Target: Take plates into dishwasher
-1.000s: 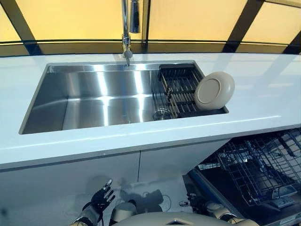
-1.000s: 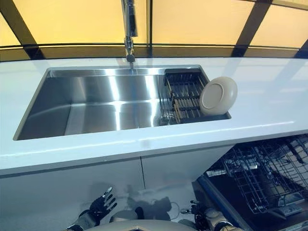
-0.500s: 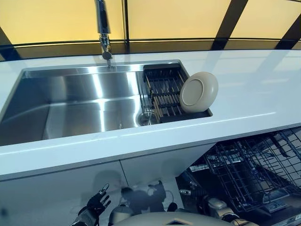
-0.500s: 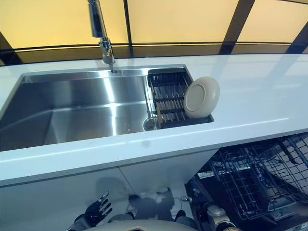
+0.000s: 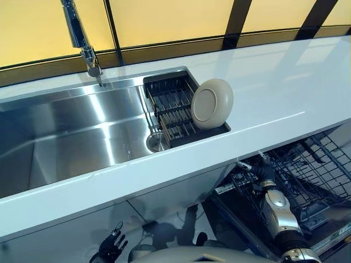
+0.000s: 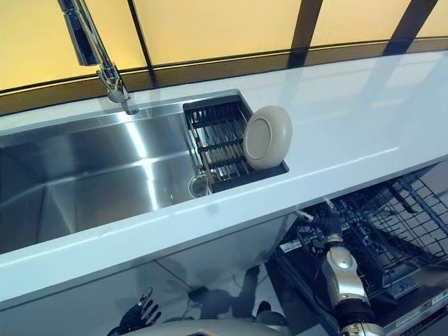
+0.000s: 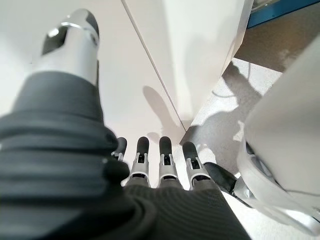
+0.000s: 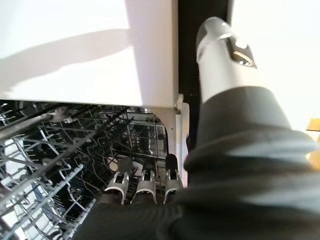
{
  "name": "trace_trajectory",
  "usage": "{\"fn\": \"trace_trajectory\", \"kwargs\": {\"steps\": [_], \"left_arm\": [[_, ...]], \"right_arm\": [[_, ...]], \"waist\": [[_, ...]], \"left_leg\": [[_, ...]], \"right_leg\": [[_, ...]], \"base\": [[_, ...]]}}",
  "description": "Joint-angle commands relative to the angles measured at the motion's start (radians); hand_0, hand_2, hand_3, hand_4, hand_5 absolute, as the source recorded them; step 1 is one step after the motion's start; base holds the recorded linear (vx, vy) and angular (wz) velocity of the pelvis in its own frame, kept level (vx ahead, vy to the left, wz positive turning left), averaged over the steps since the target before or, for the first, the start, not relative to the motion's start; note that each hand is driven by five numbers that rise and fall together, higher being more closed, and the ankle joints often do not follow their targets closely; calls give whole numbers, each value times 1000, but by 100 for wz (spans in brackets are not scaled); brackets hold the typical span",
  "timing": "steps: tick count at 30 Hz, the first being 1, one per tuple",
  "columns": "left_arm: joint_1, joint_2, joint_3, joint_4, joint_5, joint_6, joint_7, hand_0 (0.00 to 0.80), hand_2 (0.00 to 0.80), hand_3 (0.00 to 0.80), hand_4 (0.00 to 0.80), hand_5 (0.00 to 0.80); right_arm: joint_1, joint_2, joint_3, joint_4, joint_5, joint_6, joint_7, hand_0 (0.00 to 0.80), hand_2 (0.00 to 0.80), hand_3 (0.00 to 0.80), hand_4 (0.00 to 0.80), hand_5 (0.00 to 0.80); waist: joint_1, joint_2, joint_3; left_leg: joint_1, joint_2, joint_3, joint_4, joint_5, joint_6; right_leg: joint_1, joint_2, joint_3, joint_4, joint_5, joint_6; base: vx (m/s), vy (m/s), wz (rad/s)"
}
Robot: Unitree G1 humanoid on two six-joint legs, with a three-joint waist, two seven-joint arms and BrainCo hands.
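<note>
A beige plate stands on edge in a black dish rack at the right end of the steel sink. It also shows in the right eye view. The open dishwasher's wire rack is pulled out below the counter at the right. My right hand is open and empty, raised just under the counter's edge by the rack's left side, well below the plate. Its wrist view shows its straight fingers over the wire rack. My left hand is open and empty, low by the cabinet front.
A tall faucet stands behind the sink. The white counter runs to the right of the sink. White cabinet doors close the space under the sink, left of the dishwasher. A drain lies beside the dish rack.
The camera has swung to the right, so the sink and plate sit further left. My right hand has risen from low down to just under the counter's edge. The left hand stays low.
</note>
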Motion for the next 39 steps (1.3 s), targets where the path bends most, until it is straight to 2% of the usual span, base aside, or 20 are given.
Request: {"fn": "trace_trajectory", "kwargs": {"steps": [1,3,4,6,12,16,21,29,31,34,39], "left_arm": [[-40,-1,-25,6,16,-7,-9,0,0,0,0,0],[-48,2,-36,0,17,1,-4,0,0,0,0,0],[-57,9,-49,2,15,10,-4,0,0,0,0,0],[-69,17,-67,13,11,12,-6,0,0,0,0,0],[-75,55,-105,53,13,27,-7,0,0,0,0,0],[-79,86,-111,63,18,52,-10,0,0,0,0,0],[-89,108,-129,60,8,64,-16,0,0,0,0,0],[-91,128,-163,46,-23,79,-20,0,0,0,0,0],[-98,129,-169,43,-41,82,-13,0,0,0,0,0],[-103,124,-177,36,-56,86,1,0,0,0,0,0],[-107,121,-186,33,-66,87,20,0,0,0,0,0]], "right_arm": [[-225,-102,-108,-163,-7,-95,-48,0,0,0,0,0],[-303,-140,-97,-154,-5,-58,-71,0,0,0,0,0],[-397,-188,-77,-121,6,-14,-102,0,0,0,0,0],[-505,-247,-55,-61,38,26,-132,0,0,0,0,0],[-783,-404,31,162,161,69,-121,0,0,0,0,0],[-933,-484,113,240,228,79,-136,0,0,0,0,0],[-1083,-555,177,299,271,101,-185,0,0,0,0,0],[-1354,-666,368,370,266,232,-289,0,0,0,0,0],[-1416,-693,420,408,237,298,-335,0,0,0,0,0],[-1467,-711,472,447,241,328,-331,0,0,0,0,0],[-1508,-727,525,461,232,314,-330,0,0,0,0,0]], "waist": [[33,-21,-29],[45,-23,-29],[60,-27,-31],[76,-33,-34],[132,-50,-49],[154,-60,-61],[161,-73,-73],[153,-91,-97],[146,-95,-102],[140,-99,-105],[137,-107,-107]], "left_leg": [[-33,-73,-11,-1,-4,87],[-34,-73,-17,-1,-4,86],[-35,-74,-23,-1,-4,84],[-41,-74,-32,-1,-2,84],[-45,-74,-55,-1,-2,78],[-51,-74,-68,-1,1,75],[-55,-75,-78,-1,4,73],[-55,-75,-81,-1,6,69],[-53,-75,-78,-1,5,67],[-55,-74,-74,-1,6,66],[-55,-74,-71,-1,7,67]], "right_leg": [[19,-23,10,13,-2,28],[22,-23,3,12,-3,27],[27,-22,-4,9,-6,25],[29,-21,-12,6,-6,22],[50,-19,-40,0,-16,20],[58,-17,-52,-3,-19,20],[61,-13,-57,-3,-22,18],[65,-6,-49,-3,-27,17],[66,-4,-45,-3,-28,18],[64,-2,-40,-3,-28,18],[64,-3,-36,-3,-26,20]], "base": [[0,0,0],[4,-17,0],[13,-39,0],[9,-45,3],[43,-36,3],[41,-21,8],[2,-4,2],[0,0,0],[-33,29,-2],[-39,28,1],[-24,13,-1]]}}
